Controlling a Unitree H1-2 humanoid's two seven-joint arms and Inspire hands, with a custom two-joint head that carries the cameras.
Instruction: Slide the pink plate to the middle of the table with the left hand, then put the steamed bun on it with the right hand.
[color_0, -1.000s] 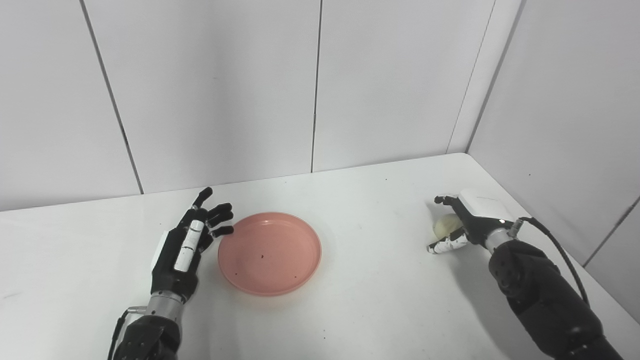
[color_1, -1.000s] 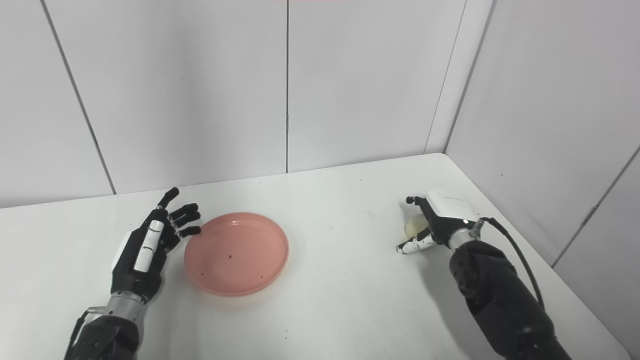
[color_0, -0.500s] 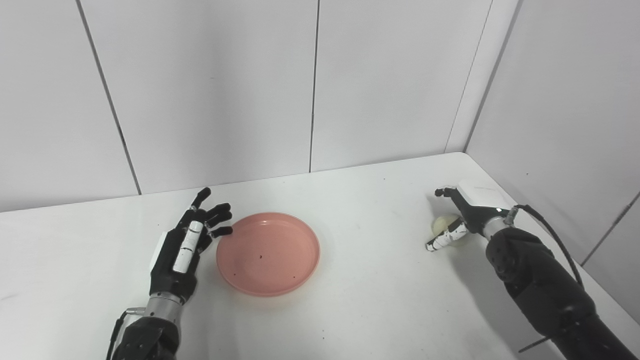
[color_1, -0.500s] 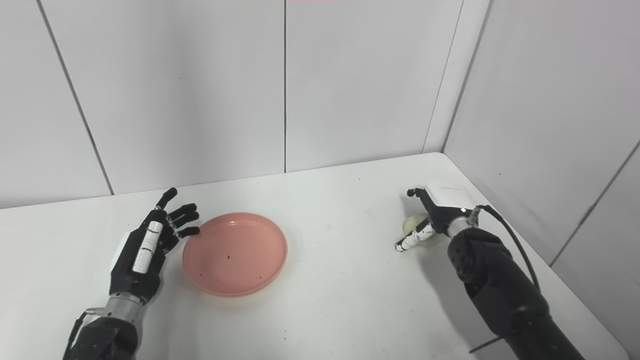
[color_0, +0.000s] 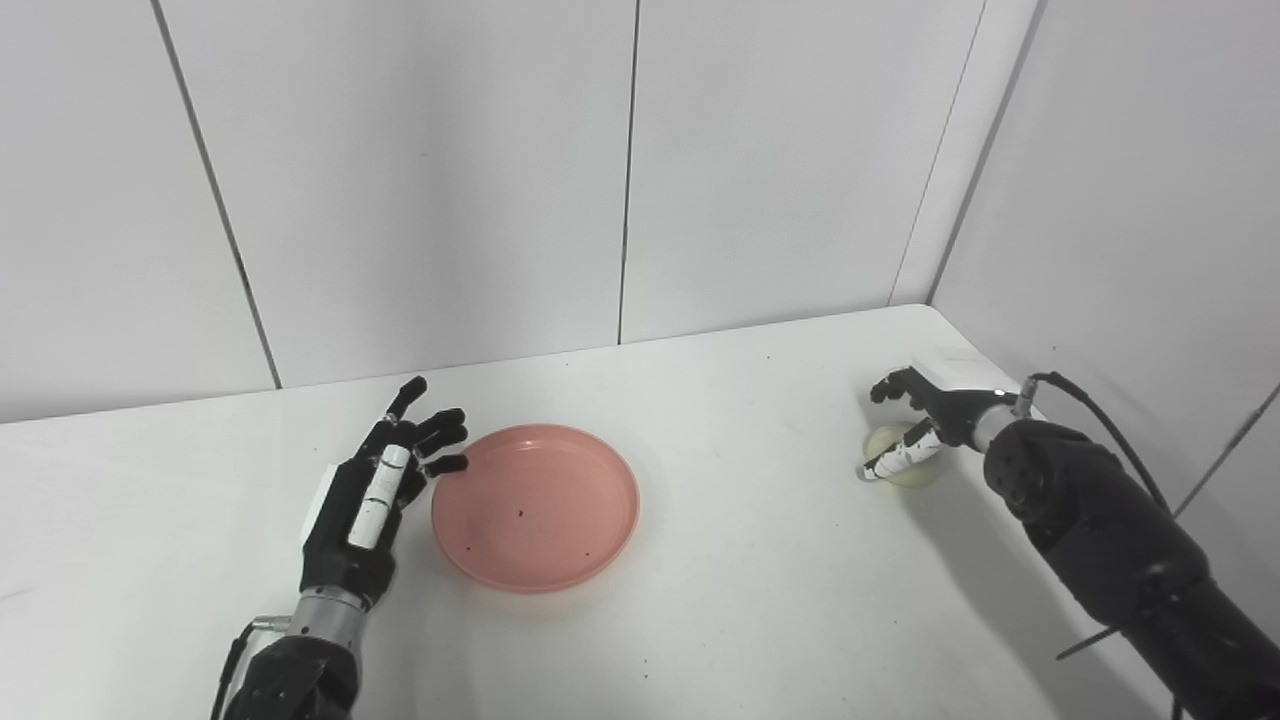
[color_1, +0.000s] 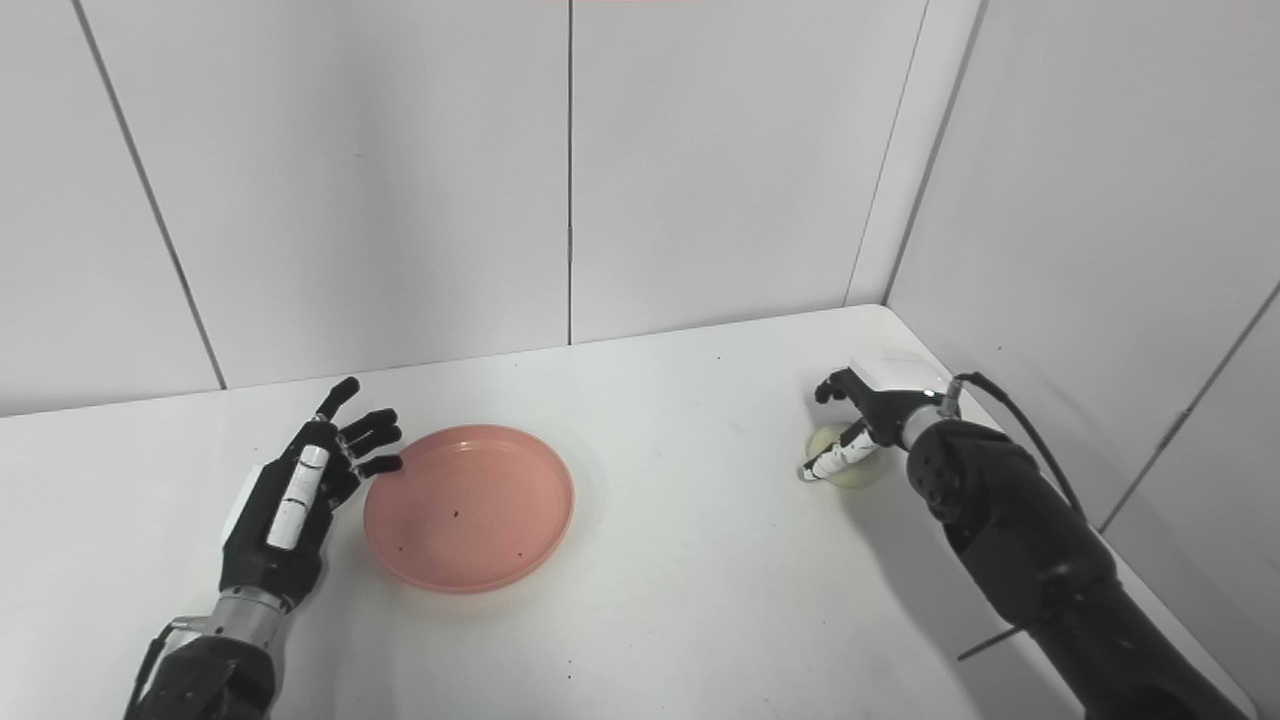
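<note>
Plate sits flat on the tabletop, left of centre, with a few dark specks inside. Left hand is just beside its left rim, fingers spread, holding nothing. Bun is on the tabletop near the right edge, well apart from the plate. Right hand is over the bun, thumb against its front; can't tell if it's gripped.

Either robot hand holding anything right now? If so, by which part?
Left robot hand holds nothing: open beside the pink plate. Right robot hand is over the steamed bun, thumb across its front; a closed grip cannot be told.
</note>
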